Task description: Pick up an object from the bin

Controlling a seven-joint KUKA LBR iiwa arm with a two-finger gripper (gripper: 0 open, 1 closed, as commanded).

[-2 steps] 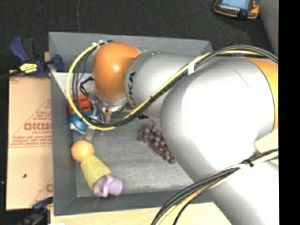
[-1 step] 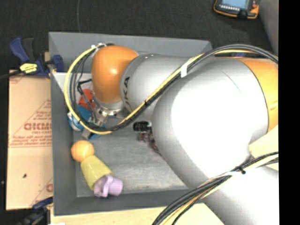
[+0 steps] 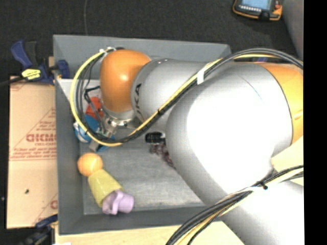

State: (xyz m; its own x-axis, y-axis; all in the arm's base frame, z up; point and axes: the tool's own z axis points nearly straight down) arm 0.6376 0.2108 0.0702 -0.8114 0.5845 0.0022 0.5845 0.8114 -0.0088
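Over left side of grey bin, hand is seen low, beneath wrist; whether apart or together cannot be told. Nearest to it: blue thing and red-orange thing, against left wall. Nothing is seen held, so pick is judged not yet done; grasp and lift left. Also held in bin, near-left: orange ball, yellow cylinder, lilac piece, each just beside next. Dark purple thing is tucked mid-bin by arm.
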